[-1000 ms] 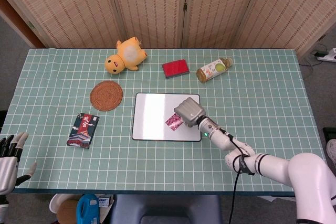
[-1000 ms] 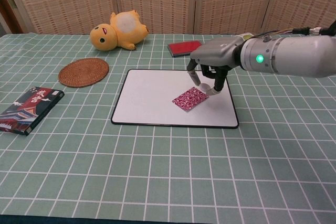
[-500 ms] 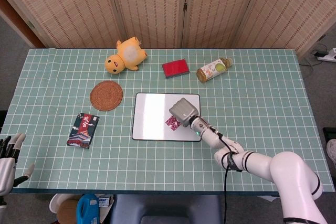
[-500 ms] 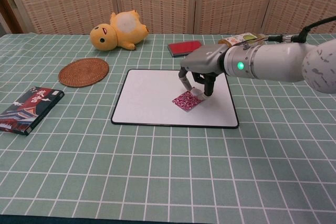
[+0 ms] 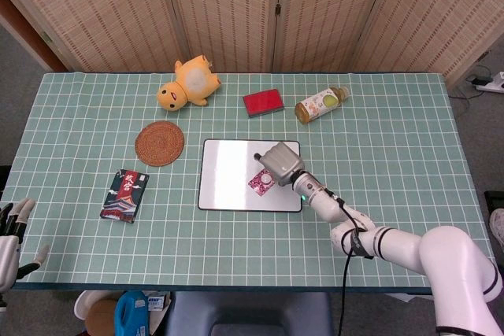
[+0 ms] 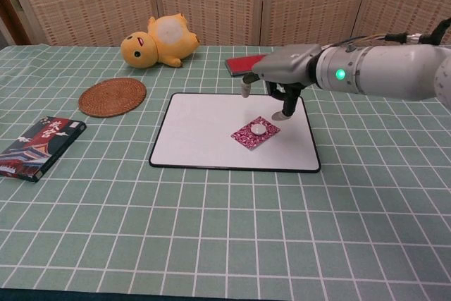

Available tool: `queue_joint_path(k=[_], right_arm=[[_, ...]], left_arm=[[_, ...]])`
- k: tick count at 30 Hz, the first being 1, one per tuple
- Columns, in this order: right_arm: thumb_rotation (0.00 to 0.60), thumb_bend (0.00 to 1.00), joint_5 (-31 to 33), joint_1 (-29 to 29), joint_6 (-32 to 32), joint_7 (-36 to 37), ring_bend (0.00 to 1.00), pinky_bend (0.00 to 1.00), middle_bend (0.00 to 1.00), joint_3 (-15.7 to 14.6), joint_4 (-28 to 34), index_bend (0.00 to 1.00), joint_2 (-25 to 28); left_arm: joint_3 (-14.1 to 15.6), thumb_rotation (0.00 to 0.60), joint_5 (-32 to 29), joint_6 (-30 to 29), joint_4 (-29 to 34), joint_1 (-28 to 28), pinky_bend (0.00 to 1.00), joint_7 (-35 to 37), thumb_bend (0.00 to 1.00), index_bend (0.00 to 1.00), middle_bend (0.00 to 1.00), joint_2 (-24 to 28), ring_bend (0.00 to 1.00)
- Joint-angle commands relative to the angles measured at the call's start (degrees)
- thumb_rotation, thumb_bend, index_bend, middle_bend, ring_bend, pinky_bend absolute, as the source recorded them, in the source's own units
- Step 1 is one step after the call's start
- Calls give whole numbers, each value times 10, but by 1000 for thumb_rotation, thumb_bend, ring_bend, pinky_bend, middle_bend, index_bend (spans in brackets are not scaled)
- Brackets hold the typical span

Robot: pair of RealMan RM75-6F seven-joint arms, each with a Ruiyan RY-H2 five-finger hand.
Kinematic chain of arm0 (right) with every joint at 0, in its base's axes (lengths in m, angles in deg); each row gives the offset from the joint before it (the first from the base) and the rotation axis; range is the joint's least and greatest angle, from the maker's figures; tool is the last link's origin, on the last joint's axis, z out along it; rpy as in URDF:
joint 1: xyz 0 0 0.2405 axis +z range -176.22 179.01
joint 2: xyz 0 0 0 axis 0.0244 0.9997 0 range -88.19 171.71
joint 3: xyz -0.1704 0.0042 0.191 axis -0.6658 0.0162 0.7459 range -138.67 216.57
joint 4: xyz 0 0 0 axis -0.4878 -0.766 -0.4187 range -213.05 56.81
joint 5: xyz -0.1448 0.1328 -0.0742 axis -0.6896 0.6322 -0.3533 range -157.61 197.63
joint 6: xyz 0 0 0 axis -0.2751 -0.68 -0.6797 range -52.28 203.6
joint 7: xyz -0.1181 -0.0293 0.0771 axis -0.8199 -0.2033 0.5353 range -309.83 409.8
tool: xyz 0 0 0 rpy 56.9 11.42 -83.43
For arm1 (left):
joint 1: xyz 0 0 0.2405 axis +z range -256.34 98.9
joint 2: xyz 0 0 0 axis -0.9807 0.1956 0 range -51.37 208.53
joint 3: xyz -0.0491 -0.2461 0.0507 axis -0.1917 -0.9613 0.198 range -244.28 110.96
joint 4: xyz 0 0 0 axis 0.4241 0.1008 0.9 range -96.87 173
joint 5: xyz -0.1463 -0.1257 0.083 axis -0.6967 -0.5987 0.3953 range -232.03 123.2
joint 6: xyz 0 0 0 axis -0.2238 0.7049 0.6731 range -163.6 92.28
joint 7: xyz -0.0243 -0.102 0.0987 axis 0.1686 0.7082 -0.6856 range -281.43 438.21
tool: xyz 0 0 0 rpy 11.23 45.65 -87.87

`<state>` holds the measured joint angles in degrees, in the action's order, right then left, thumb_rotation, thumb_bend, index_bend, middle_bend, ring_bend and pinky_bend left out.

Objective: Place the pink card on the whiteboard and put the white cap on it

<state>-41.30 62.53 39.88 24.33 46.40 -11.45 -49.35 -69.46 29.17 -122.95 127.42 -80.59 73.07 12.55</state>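
Observation:
The pink card (image 6: 249,135) (image 5: 257,184) lies on the right part of the whiteboard (image 6: 201,132) (image 5: 224,175). A small white cap (image 6: 260,129) (image 5: 267,180) sits on top of the card. My right hand (image 6: 282,79) (image 5: 280,162) hovers just above and behind the cap, fingers apart and holding nothing, clear of the cap. My left hand (image 5: 9,234) shows only at the lower left edge of the head view, off the table, fingers spread.
A woven coaster (image 6: 112,96), a dark booklet (image 6: 39,144), a yellow plush toy (image 6: 158,40), a red case (image 6: 243,65) and a bottle lying on its side (image 5: 319,105) lie around the whiteboard on the green checked cloth.
My right hand lowered the white cap onto the pink card, let go of it, and moved slightly away. The left hand stayed almost still at the frame edge.

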Motion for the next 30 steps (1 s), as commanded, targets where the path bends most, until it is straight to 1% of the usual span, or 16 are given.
queue_joint_path(k=[1,6,7,9,12,15,19,23,27,30], right_arm=[[600,293,-1,-41,-60,-1,941,1000,764,-6,63,225,61],[600,301,-9,-102,-142,-8,845,997,740,-26,141,311,135],[600,302,-9,-115,-156,-10,809,978,732,-30,157,328,150],[600,302,-9,-144,-192,-12,715,903,696,-39,194,354,183],[600,303,-20,-189,-246,-4,622,810,620,-52,243,356,224],[600,303,-51,-238,-304,16,562,748,586,-70,280,356,260],[600,303,-102,-302,-377,47,511,693,542,-97,295,356,288],[600,303,-137,-359,-436,64,508,690,531,-120,296,356,297],[600,302,-160,-409,-485,90,507,690,527,-128,292,356,299],[600,303,-173,-434,-505,104,507,690,526,-131,288,356,302]], left_arm=[[-3,600,0,4,-1,-4,0,2,308,0,0,1,0],[-12,600,-2,9,0,-14,0,6,308,0,0,5,0],[-14,600,-2,9,1,-15,0,6,308,0,0,6,0],[-16,600,-3,12,2,-19,0,6,309,0,0,8,0],[-18,600,-5,21,7,-26,0,5,308,0,0,9,0],[-18,600,-5,31,16,-32,0,3,308,0,0,10,0],[-18,600,-4,40,31,-39,0,3,308,0,0,14,0],[-18,600,-4,43,47,-43,0,-8,308,0,0,16,0],[-18,600,-1,40,54,-46,0,-23,308,0,0,13,0],[-21,600,-5,35,56,-45,0,-29,308,0,0,10,0]])
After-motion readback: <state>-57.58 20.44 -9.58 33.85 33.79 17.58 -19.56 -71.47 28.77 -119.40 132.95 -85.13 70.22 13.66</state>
